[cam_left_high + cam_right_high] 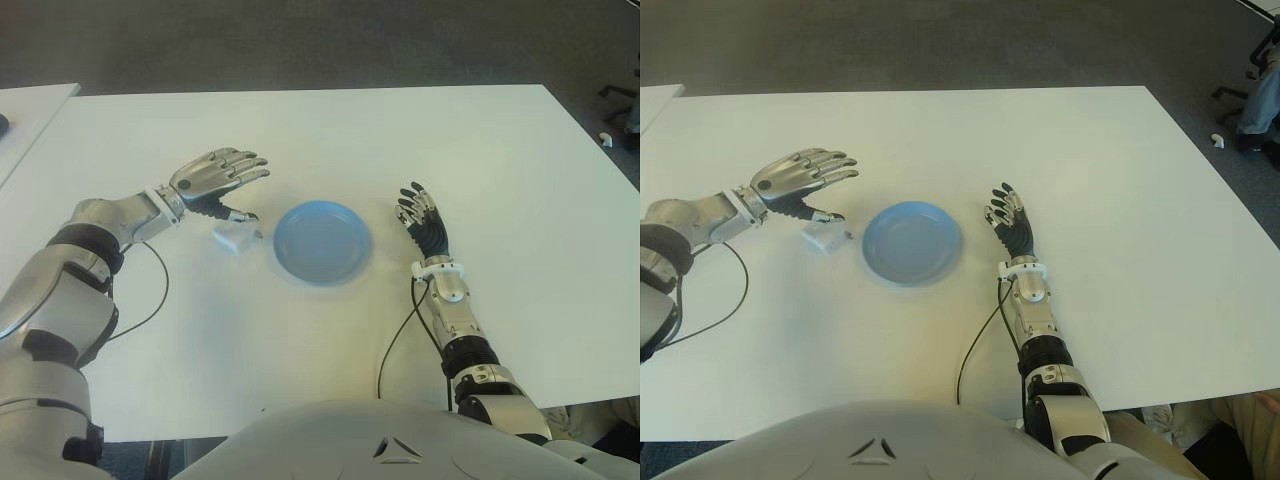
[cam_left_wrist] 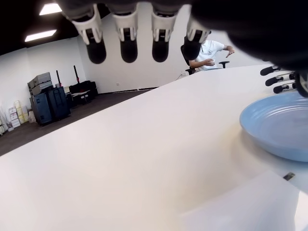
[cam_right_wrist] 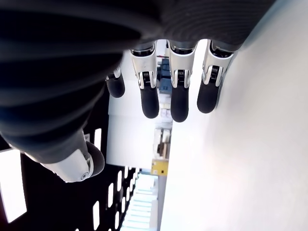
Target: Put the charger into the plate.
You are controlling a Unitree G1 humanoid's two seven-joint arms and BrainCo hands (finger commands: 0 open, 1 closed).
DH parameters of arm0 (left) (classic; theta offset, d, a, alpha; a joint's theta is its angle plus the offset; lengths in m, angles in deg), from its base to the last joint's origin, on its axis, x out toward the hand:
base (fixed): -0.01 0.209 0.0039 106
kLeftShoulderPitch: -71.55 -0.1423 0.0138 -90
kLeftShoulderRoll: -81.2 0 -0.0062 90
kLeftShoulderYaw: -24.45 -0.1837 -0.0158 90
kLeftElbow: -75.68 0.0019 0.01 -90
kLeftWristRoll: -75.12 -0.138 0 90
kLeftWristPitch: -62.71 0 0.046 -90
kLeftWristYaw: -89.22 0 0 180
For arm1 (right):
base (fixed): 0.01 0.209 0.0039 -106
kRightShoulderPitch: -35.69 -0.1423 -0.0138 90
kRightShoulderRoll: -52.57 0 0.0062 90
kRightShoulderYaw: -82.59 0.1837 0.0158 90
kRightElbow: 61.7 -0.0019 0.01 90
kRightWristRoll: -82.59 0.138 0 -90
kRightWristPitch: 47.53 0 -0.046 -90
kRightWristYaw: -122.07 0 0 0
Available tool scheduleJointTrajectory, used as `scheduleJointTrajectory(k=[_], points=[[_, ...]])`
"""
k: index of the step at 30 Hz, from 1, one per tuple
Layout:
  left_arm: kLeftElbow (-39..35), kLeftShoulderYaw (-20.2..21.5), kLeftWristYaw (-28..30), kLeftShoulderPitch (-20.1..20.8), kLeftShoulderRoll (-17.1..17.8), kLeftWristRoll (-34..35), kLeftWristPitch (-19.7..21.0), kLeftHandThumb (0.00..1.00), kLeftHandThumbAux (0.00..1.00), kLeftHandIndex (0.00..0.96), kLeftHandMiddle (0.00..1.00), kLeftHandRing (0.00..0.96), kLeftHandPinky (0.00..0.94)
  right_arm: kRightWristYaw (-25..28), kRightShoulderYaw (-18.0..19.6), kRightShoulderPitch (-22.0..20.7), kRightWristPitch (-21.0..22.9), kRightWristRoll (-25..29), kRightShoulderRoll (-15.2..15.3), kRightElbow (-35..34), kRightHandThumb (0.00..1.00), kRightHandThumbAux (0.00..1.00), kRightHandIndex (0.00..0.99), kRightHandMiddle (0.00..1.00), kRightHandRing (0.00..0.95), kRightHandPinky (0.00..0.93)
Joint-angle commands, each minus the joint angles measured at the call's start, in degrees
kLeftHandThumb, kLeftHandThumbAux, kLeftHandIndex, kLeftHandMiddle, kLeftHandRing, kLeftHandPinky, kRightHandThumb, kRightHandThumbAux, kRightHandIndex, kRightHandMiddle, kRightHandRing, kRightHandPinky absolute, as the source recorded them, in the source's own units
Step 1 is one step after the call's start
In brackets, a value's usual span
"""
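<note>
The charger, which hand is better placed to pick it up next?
The left hand. It hovers open right beside the charger, which lies on the table just left of the blue plate. The right hand shows open on the plate's far side, with the plate between it and the charger.

In your right wrist view, the right hand point(image 3: 159, 103) fills the frame from close by. Its 4 fingers point(image 3: 150, 96) extend straight, uncurled, with dark rounded tips, and the thumb point(image 3: 77, 163) stands apart. Nothing sits between them. The white table point(image 3: 250, 159) runs alongside the fingers.
</note>
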Motion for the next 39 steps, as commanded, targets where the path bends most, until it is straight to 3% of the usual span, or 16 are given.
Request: scheduleJointTrajectory(k=[1, 18, 26, 39], points=[[0.9, -2.0, 0.2, 1.5, -0.2, -1.9, 0.4, 0.357, 0.122, 0.0, 0.0, 0.0, 0.0, 0.3, -0.2, 2.2, 1.8, 0.1, 0.1, 2.0, 0.675, 0.628, 0.053, 0.193, 0.19, 0.189], [4.3, -8.4, 6.1, 4.8, -0.1, -5.3, 0.0, 0.406, 0.135, 0.0, 0.0, 0.0, 0.0, 0.5, -0.1, 2.6, 0.5, 0.3, 0.2, 2.3, 0.695, 0.641, 0.046, 0.189, 0.193, 0.203], [7.5, -11.4, 4.6, 3.0, -1.1, -6.9, 2.4, 0.454, 0.146, 0.0, 0.0, 0.0, 0.0, 0.7, 0.0, 3.1, 1.0, 0.5, 0.3, 1.5, 0.685, 0.635, 0.042, 0.183, 0.189, 0.2], [7.8, -12.2, 9.3, 2.5, -1.3, -5.5, 1.6, 0.486, 0.155, 0.0, 0.0, 0.0, 0.0, 0.7, 0.0, 3.6, 2.2, 0.3, 0.4, 0.1, 0.686, 0.642, 0.038, 0.176, 0.186, 0.209]])
